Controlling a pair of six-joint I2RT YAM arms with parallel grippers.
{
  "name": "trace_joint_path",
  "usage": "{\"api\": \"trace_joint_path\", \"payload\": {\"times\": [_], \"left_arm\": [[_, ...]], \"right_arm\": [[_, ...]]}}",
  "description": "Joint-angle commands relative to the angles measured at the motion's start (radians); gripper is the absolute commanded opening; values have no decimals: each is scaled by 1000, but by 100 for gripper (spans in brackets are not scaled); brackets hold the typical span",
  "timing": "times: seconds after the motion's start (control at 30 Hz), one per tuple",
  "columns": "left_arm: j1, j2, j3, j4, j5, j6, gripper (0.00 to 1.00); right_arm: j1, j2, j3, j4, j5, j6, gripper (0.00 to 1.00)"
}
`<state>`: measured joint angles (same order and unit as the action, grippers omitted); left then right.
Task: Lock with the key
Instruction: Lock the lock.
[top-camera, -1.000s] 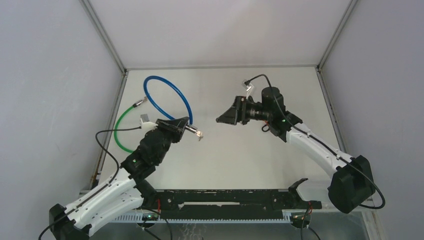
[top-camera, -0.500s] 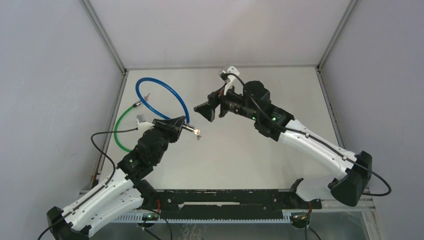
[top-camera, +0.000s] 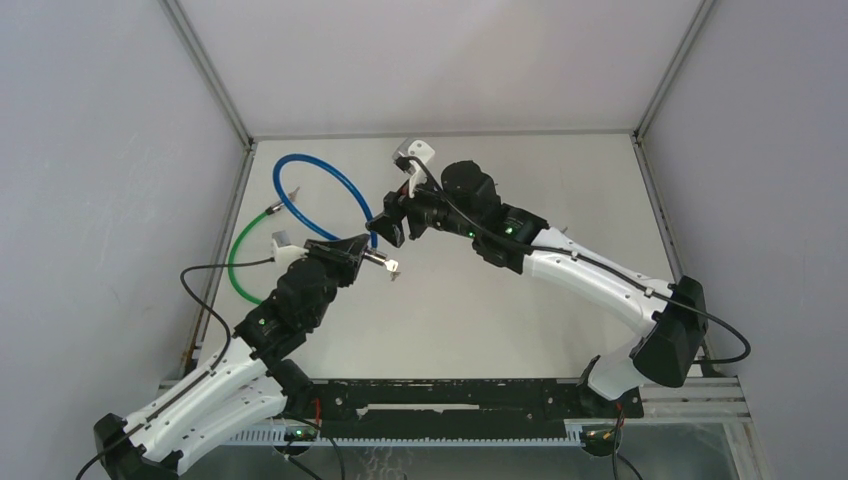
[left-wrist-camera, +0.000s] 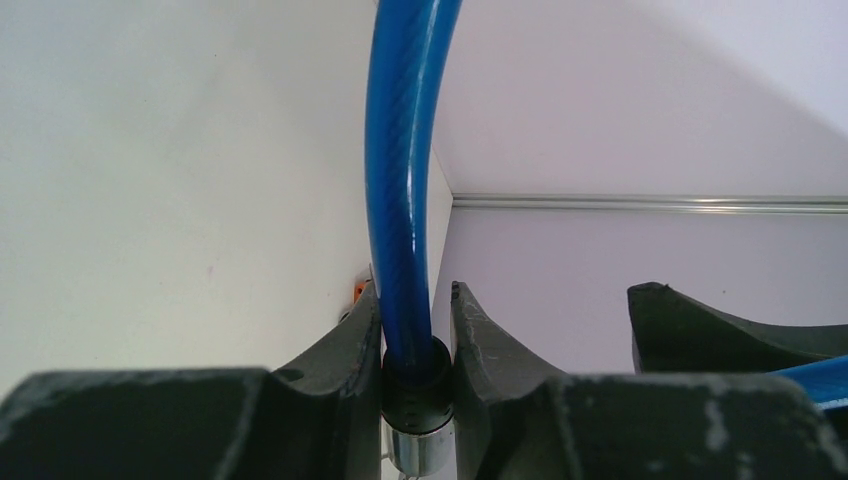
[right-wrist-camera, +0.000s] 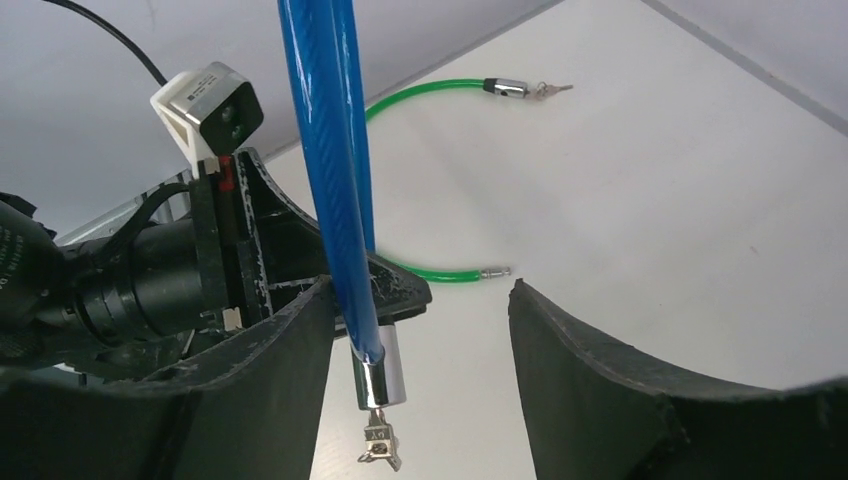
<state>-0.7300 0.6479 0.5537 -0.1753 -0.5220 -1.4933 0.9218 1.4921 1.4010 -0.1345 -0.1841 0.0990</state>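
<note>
My left gripper (top-camera: 366, 253) is shut on the black collar of the blue cable lock (top-camera: 322, 178), just above its chrome barrel (left-wrist-camera: 418, 447). The blue cable (left-wrist-camera: 405, 150) rises from between the left fingers. A small key (right-wrist-camera: 380, 445) sticks out of the chrome barrel (right-wrist-camera: 378, 372) and hangs over the table. My right gripper (right-wrist-camera: 420, 300) is open. Its fingers straddle the blue cable (right-wrist-camera: 330, 150) and the barrel; the cable runs close along the left finger, and I cannot tell if it touches. From above, the right gripper (top-camera: 387, 227) sits just beyond the key (top-camera: 393, 268).
A green cable lock (top-camera: 240, 262) lies on the table at the left, with its own key (right-wrist-camera: 548, 90) in one end. The left wall (top-camera: 120, 200) stands close beside both cables. The left wrist camera (right-wrist-camera: 205, 105) is near the right gripper's fingers.
The right arm has swung left across the table to the left gripper, and its fingers now straddle the blue cable at the barrel. The left gripper and the lock barely moved.
</note>
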Motion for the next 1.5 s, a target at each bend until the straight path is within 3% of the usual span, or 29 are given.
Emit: {"api": "trace_joint_path", "payload": {"times": [0.0, 0.1, 0.27, 0.37, 0.7, 1.1, 1.47], "left_arm": [[5, -14, 74, 66, -22, -2, 0], [5, -15, 73, 65, -26, 0, 0], [5, -21, 73, 63, -31, 0, 0], [5, -26, 71, 61, -41, -5, 0], [10, -51, 70, 62, -65, -10, 0], [15, -95, 54, 82, -95, -26, 0], [16, -122, 21, 97, -108, -15, 0]], "right_arm": [[25, 12, 60, 24, -12, -24, 70], [31, 15, 59, 32, -28, -15, 62], [36, 25, 60, 29, -51, -17, 27], [47, 28, 57, 16, -65, -35, 0], [105, 62, 19, -29, -50, -96, 0], [151, 52, -114, 46, -10, -142, 0], [146, 8, -117, 46, 40, -145, 3]]}}
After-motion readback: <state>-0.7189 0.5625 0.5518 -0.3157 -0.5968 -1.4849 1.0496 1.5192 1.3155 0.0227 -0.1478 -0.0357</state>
